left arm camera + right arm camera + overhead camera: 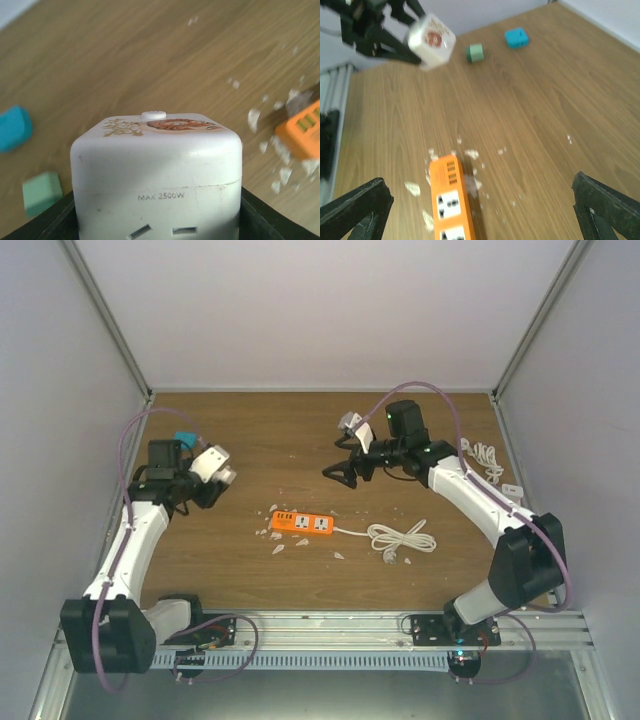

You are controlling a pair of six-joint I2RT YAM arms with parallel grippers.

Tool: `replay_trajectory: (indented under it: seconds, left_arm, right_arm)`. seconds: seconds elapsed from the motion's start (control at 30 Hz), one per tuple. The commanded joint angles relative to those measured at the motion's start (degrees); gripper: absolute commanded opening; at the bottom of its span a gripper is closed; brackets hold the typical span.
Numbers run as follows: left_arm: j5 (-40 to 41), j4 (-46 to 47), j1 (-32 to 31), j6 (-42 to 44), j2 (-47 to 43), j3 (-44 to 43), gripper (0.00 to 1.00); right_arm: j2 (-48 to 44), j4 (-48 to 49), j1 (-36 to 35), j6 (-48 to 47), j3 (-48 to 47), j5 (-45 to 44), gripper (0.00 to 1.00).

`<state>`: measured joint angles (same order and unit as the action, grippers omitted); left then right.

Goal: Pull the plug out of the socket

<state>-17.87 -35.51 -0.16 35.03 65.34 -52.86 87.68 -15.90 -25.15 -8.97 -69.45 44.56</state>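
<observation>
Cube adapter [155,170]: white; gold lettering and red-brown emblem on top, grey print on the side.
Power strip [301,524]: orange, white socket faces.
Coiled cable [400,537]: white.
Blue block [516,37]; pale green block [475,52].
Table [260,430]: brown wood grain, with white flecks [412,188].

A robotics lab test cell is shown. A wood-grain tabletop [300,430] is enclosed on three sides by plain white panels [300,310] set in aluminium posts [105,320]. Two robot arms, the left arm [125,540] and the right arm [480,500], are bolted to a slotted metal rail [330,625] at the near edge, and purple cables [420,384] are looped along them.
</observation>
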Motion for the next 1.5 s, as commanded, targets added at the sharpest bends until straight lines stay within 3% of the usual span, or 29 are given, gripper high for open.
replay_trajectory:
  seconds: [0.0,0.27,0.53,0.7,1.27,1.47]
  left_arm:
    - [-1.2,-3.2,7.0,6.6,-3.8,4.6,0.37]
    - [-0.3,-5.9,21.3,13.2,-2.6,9.6,0.38]
    - [1.0,-8.1,28.7,17.2,5.9,8.6,0.37]
    - [1.1,-7.4,30.0,18.9,8.2,9.0,0.37]
    - [4.0,-1.2,30.2,19.5,15.4,12.7,0.40]
    - [3.7,-1.1,30.4,19.6,15.4,12.2,0.49]
  right_arm:
    - [-3.0,-16.2,0.4,-20.8,-0.2,-5.3,1.00]
    - [-7.0,-24.7,1.2,-30.5,7.5,-14.8,0.99]
    - [-8.2,-30.4,1.7,-37.4,12.4,-20.1,0.97]
    - [-9.0,-34.3,2.9,-41.8,15.4,-24.2,0.97]
    - [-4.9,-27.2,3.2,-42.9,23.3,-35.3,0.95]
    - [-0.9,-25.6,3.2,-41.7,22.3,-35.7,0.91]
